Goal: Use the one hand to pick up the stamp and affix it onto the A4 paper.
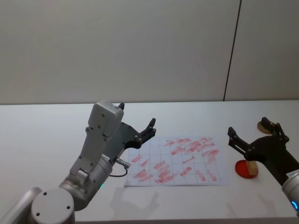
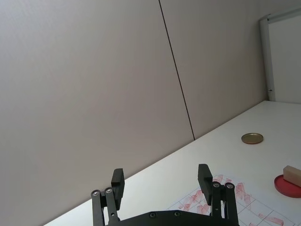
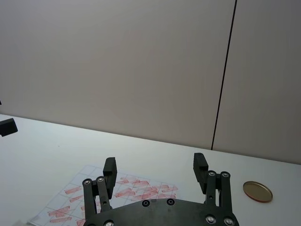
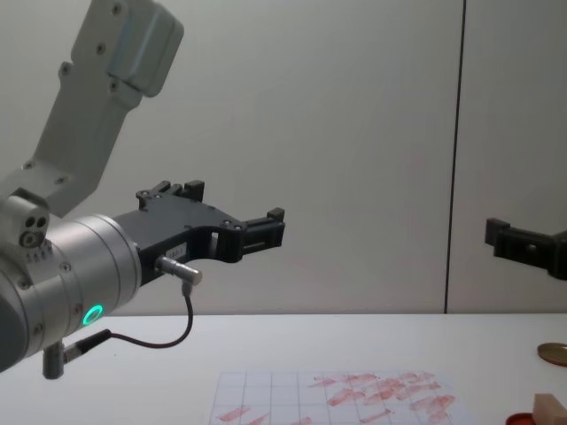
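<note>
Desk (image 1: 42, 135) bears the paper (image 1: 156, 156) flat at lower centre, free for a print. Hovering spread wide and empty are the left hand (image 1: 137, 115), centre-left, and the right hand (image 1: 247, 127), right edge. Below the latter, lower right, a red disc (image 1: 240, 169) holds the stamp (image 1: 252, 167), probably for inking.
</note>
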Robot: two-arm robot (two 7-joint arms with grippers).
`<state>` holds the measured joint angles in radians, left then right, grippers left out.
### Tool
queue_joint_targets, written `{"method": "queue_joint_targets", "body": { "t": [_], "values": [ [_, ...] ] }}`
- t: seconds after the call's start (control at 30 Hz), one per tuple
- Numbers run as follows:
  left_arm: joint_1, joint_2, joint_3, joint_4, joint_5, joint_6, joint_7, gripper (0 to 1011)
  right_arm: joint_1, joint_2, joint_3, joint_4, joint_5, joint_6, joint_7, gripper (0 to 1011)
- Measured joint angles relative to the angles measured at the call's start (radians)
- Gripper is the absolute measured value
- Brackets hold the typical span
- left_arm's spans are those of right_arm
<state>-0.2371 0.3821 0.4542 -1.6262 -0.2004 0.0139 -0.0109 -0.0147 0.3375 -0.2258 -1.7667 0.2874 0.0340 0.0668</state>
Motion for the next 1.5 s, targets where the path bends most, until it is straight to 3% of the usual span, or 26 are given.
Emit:
{"method": "queue_joint_targets", "body": {
  "t": [0.77,1.2,1.5],
  "values": [
    [0.0,0.0,0.0,0.0,0.0,0.0,0.0,993,-0.001,-0.004,-0.002,-0.001,-0.007,0.009,-0.01,1001],
    [0.0,0.0,0.0,0.0,0.0,0.0,0.0,993,0.009,-0.043,-0.017,0.008,-0.058,0.114,-0.11,1001],
    [0.0,0.0,0.0,0.0,0.0,0.0,0.0,993,0.048,-0.081,-0.017,0.073,-0.079,0.186,-0.178,1001]
  ]
}}
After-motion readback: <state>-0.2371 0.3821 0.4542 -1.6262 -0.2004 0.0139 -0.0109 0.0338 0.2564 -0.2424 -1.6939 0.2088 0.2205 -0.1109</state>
